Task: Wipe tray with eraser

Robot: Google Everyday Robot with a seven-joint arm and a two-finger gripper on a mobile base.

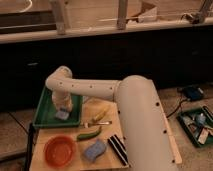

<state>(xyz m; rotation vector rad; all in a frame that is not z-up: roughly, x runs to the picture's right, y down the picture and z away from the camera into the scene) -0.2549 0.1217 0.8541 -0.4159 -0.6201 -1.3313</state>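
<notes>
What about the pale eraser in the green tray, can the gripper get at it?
Likely yes: the gripper is down inside the tray, shut right on the eraser and seemingly gripping it; nothing else in the tray blocks it.

Arm (pixel 95 90) reaches from 4 o'clock toward 9 o'clock (wrist turned straight down); end effector (pixel 63 110) sits low at 8 o'clock, fingers closed.
</notes>
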